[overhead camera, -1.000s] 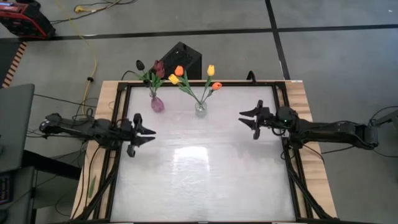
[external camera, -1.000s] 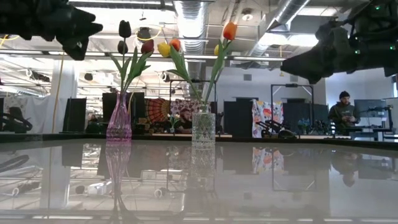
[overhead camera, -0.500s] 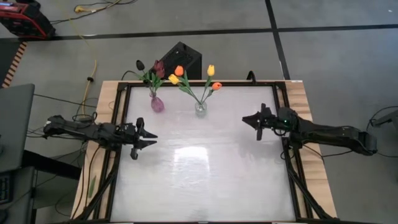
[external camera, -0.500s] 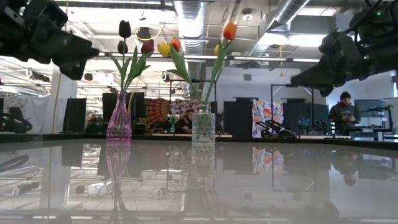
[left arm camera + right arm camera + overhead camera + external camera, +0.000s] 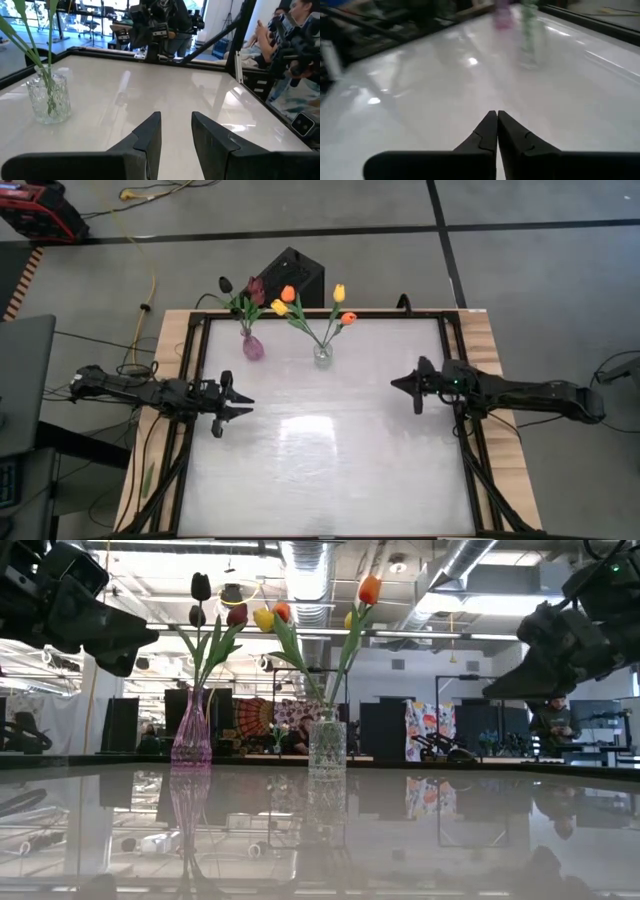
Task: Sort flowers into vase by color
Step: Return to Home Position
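Observation:
Dark maroon and black tulips point(image 5: 243, 288) stand with their stems in a pink vase point(image 5: 253, 347) at the table's far left. Orange and yellow tulips point(image 5: 312, 302) stand in a clear glass vase point(image 5: 323, 355) beside it; both vases show in the low view, pink point(image 5: 191, 734) and clear point(image 5: 326, 744). My left gripper point(image 5: 240, 407) hovers near the table's left edge, slightly open and empty point(image 5: 176, 120). My right gripper point(image 5: 400, 384) hovers near the right edge, shut and empty point(image 5: 497, 116).
The white tabletop point(image 5: 330, 450) has a black frame point(image 5: 190, 360) around it. A black box point(image 5: 292, 272) sits behind the far edge. People stand in the room beyond the table point(image 5: 552, 720).
My right gripper has shut and drawn back toward the table's right edge, a little toward the near side. My left gripper has kept its opening and moved slightly toward the near edge. The vases and flowers have stayed still.

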`<action>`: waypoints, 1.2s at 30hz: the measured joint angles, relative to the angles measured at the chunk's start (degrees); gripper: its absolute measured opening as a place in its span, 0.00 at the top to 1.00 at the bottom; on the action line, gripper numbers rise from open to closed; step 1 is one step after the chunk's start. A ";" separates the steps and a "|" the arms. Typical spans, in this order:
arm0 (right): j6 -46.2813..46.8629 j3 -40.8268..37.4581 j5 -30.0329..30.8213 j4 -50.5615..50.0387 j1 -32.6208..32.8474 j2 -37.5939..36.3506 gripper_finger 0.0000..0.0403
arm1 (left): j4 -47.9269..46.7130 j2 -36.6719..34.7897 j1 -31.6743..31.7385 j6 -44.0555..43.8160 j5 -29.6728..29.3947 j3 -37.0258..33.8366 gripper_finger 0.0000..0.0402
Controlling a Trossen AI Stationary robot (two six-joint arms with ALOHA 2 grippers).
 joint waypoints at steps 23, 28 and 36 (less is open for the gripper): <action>-3.17 0.00 12.93 -7.71 0.05 -13.55 0.95 | -3.16 0.06 0.00 0.49 -1.50 -0.11 0.76; -6.05 -1.91 10.76 1.07 0.63 -13.62 0.94 | -3.16 0.07 0.00 0.49 -1.49 -0.11 0.76; -8.69 -3.80 12.27 -0.29 1.72 -13.71 0.94 | -3.13 0.07 -0.02 0.52 -1.46 -0.15 0.76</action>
